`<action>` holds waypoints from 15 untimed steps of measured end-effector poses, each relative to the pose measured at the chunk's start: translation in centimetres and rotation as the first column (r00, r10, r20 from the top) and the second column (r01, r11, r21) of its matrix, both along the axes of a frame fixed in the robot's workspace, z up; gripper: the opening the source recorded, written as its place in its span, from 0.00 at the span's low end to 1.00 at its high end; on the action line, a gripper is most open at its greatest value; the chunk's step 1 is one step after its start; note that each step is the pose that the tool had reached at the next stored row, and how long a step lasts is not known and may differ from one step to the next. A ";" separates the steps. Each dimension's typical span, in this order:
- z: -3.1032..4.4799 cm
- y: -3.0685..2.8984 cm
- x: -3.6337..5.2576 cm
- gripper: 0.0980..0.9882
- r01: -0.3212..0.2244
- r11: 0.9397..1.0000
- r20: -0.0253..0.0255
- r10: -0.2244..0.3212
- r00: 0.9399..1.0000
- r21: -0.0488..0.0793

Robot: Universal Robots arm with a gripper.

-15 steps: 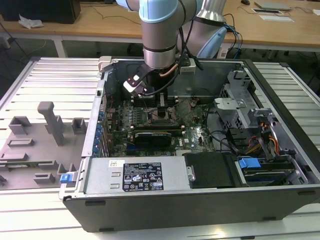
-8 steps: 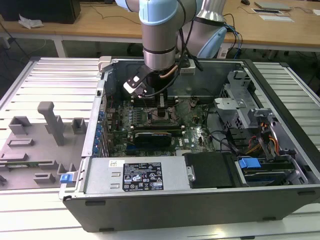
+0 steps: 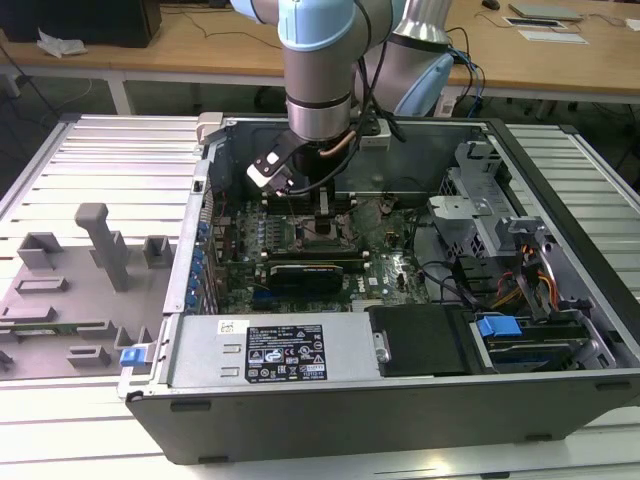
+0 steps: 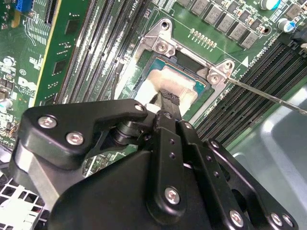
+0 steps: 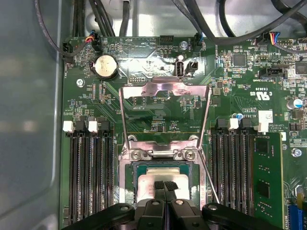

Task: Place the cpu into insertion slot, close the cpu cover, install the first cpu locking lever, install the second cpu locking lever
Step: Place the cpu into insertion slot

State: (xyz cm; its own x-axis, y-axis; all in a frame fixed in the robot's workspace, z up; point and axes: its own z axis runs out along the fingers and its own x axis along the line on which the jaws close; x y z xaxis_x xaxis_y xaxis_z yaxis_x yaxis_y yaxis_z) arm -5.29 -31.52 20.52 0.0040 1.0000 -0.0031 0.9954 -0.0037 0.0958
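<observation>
I see my fingers (image 5: 159, 187) pressed together, tips over the middle of the cpu (image 5: 145, 188), which lies in the insertion slot (image 4: 189, 58); the cpu cover (image 5: 165, 88) stands open.

Robotics lab or test workshop: an arm (image 3: 318, 80) is hanging over an opened PC case (image 3: 400, 410) sitting on a slatted metal bench (image 3: 100, 150). A grey jig plate (image 3: 60, 300) is lying by the bench edge on the exterior view's left, and wooden desks (image 3: 200, 45) with cables are standing behind.

Silver arm (image 3: 318, 95) with pale-blue joint caps (image 3: 300, 22) — black tool (image 4: 165, 98) studded with silver screws (image 4: 171, 195).
</observation>
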 end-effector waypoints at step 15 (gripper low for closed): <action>4.76 -0.02 -0.02 0.01 0.000 1.000 -0.001 0.000 1.000 -0.004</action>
State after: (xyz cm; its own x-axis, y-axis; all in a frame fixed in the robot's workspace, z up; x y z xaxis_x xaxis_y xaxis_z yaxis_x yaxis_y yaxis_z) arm -5.31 -31.55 25.28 0.0040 1.0000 -0.0068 0.9955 -0.0033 0.0947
